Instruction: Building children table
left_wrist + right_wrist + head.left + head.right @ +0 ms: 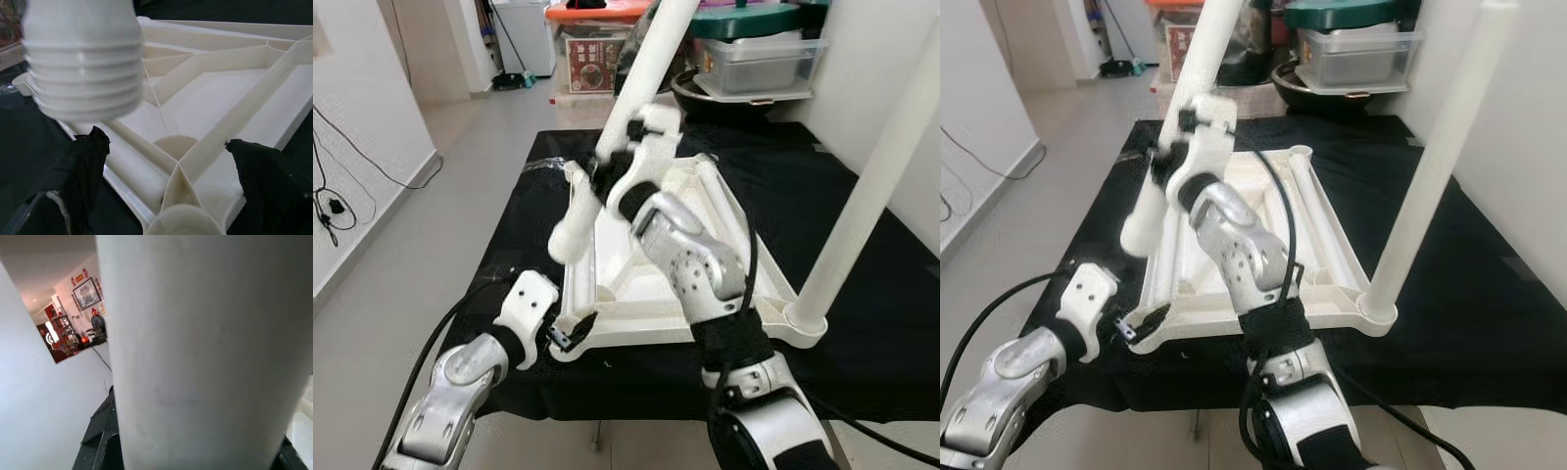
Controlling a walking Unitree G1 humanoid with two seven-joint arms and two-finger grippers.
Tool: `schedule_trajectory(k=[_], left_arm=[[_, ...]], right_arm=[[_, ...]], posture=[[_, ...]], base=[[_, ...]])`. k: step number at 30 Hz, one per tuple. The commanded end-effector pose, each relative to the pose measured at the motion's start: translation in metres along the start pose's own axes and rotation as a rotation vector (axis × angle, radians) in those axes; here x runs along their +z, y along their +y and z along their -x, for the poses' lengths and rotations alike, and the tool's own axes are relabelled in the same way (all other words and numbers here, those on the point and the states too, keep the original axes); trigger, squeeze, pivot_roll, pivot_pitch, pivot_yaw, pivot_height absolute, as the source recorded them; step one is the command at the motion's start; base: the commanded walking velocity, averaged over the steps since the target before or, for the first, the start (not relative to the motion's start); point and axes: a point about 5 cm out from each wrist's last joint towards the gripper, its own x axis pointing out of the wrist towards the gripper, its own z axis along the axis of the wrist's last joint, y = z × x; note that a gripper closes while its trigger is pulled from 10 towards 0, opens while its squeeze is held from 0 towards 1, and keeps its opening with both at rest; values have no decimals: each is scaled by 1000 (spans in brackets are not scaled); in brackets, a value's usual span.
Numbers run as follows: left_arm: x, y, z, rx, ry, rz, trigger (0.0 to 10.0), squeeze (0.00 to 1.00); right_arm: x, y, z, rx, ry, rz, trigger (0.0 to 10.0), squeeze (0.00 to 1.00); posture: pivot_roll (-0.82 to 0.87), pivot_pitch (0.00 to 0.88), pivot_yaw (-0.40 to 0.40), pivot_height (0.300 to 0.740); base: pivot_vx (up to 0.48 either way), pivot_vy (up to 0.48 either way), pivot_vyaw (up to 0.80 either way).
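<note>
An upturned cream ribbed plastic tabletop [651,284] lies on a black cloth-covered table [862,323], one white cylindrical leg [871,186] upright at its 4 o'clock corner. The right gripper [612,171] pinches a second white threaded-end leg [626,117], tilted above the left edge, beyond the 8 o'clock socket, where the left gripper [570,333] sits with fingers spread.

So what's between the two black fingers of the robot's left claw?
In the left wrist view, the corner of the white tabletop with its round leg socket lies between the left claw fingers.
</note>
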Motion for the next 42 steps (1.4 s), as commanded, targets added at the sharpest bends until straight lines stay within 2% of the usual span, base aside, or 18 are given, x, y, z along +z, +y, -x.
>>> schedule_trajectory(k=[1,4,5,9,12,17,19,21,24,26,32,33,34,35,42], left_arm=[[3,9,-1,42,3,-43,10000,0],[8,15,-4,92,-9,-69,10000,0],[10,21,-6,145,-14,-84,10000,0],[11,29,-9,219,-29,-56,10000,0],[11,27,-13,215,-36,-45,10000,0],[14,22,-32,180,-63,-15,10000,0],[14,22,-32,180,-63,-15,10000,0],[18,20,-40,150,-86,5,10000,0],[21,16,-42,124,-100,11,10000,0],[25,8,-47,76,-118,14,10000,0],[22,4,-49,65,-112,14,10000,0],[20,4,-48,62,-109,13,5098,0],[19,4,-48,60,-109,12,5098,0],[19,4,-46,61,-112,5,0,0],[17,5,-43,62,-114,-17,0,0]], right_arm=[[-1,2,2,6,3,47,0,0],[-3,0,3,-3,9,60,0,0],[-4,-2,4,-10,14,67,0,0],[-5,0,7,23,17,56,0,0],[-7,4,9,51,17,50,0,0],[-9,19,15,159,18,34,0,0],[-9,19,15,159,18,34,0,0],[-10,27,19,215,24,32,0,0],[-12,28,20,229,31,31,0,0],[-16,30,22,236,45,29,0,0],[-18,31,23,241,51,26,0,0],[-18,32,23,243,51,25,0,0],[-18,32,23,245,51,24,0,0],[-18,32,23,247,53,25,0,0],[-19,32,24,248,57,26,0,0]], posture=[[82,0,-1,740],[79,0,0,740],[79,0,1,740],[76,0,2,740],[65,0,8,740],[44,0,22,740],[44,0,22,740],[40,0,26,740],[39,0,26,740],[40,0,27,740],[39,0,28,740],[42,0,25,740],[42,0,25,740],[45,0,23,740],[50,0,18,740]], base=[[0,0,0],[0,0,0],[0,0,0],[0,0,0],[0,0,0],[0,0,0],[0,0,0],[0,0,0],[0,0,0],[0,0,0],[0,0,0],[0,0,0],[0,0,0],[0,0,0],[0,0,0]])
